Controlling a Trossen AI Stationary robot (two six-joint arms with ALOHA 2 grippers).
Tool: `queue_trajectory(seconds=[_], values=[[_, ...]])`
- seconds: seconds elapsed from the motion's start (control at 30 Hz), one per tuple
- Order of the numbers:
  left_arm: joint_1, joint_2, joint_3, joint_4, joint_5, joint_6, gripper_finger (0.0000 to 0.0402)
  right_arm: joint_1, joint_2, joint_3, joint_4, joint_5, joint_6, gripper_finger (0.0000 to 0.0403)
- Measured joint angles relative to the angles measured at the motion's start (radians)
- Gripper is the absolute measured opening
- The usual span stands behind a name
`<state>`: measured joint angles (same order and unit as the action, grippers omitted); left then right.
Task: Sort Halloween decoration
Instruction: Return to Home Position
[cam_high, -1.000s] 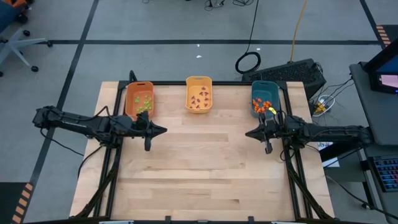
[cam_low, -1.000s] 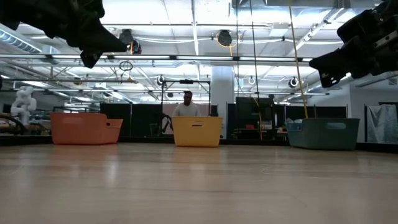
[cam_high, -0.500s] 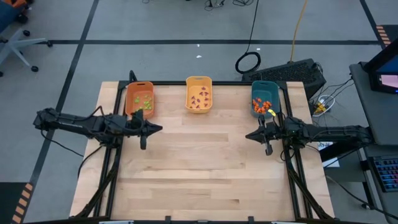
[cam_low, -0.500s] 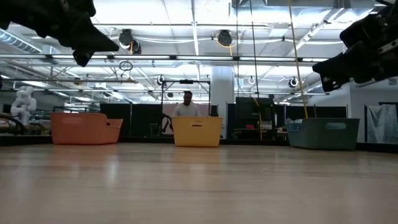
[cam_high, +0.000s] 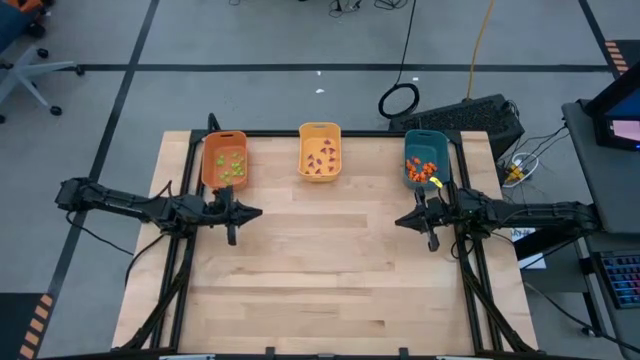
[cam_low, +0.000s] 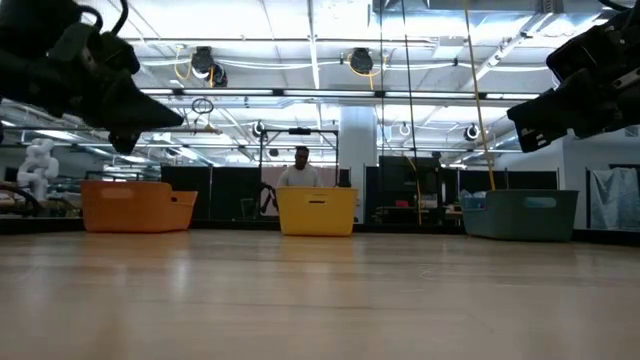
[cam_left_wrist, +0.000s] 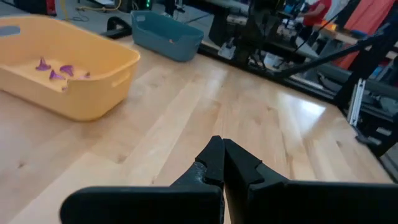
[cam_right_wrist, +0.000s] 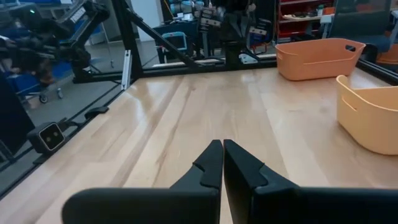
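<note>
**A:** Where are the small decorations at this moment?

**B:** All the ones I can see lie inside the three containers. The orange oblong plastic bin (cam_high: 226, 135) holds the light green trinkets (cam_high: 232, 168). The yellow oblong plastic bin (cam_high: 320, 126) holds the purple trinkets (cam_high: 320, 162). The teal oblong plastic bin (cam_high: 426, 133) holds the orange trinkets (cam_high: 424, 167). The bins stand in one row along the far edge of the wooden tabletop (cam_high: 320, 280).

**A:** And the two tools?

**B:** The left tool (cam_high: 257, 211) hangs above the tabletop. Its two dark fingers are pressed together, so it is narrow and holds nothing. The orange bin is near it, a little behind its tip and on the far side. The yellow bin is ahead of its tip, also toward the far side. The right tool (cam_high: 399, 219) points toward the left one from across the tabletop, well apart from it. Its fingers are also pressed together, with nothing between them. The teal bin is near it, just behind its tip, on the far side.

**A:** What else is around?

**B:** In the low view a person (cam_low: 302, 168) stands far back in the room, in line with the yellow bin. On the floor beyond the teal bin there is a loop of black cable (cam_high: 399, 100).
</note>
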<state>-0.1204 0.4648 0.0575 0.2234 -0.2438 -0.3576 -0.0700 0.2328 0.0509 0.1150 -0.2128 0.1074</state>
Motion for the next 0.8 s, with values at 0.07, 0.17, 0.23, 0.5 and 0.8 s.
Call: queue_trajectory(seconds=[0.07,0.17,0.23,0.5,0.8], values=[[0.000,-0.005,-0.024,0.003,0.002,0.003,0.0000,0.000,0.000,0.000,0.000,-0.003,-0.001,0.0000],[0.000,-0.015,-0.045,0.003,0.005,0.012,0.0000,0.000,0.000,0.000,0.000,-0.003,-0.007,0.0000],[0.000,-0.027,-0.050,0.006,0.009,0.027,0.0000,0.000,-0.004,0.000,0.000,-0.003,-0.010,0.0000],[0.000,-0.119,-0.050,-0.035,0.011,0.073,0.0000,0.000,-0.107,0.000,-0.053,0.003,-0.014,0.0000],[0.000,-0.257,-0.051,-0.147,-0.002,0.053,0.0000,0.000,-0.228,0.002,-0.124,0.095,-0.015,0.0000]])
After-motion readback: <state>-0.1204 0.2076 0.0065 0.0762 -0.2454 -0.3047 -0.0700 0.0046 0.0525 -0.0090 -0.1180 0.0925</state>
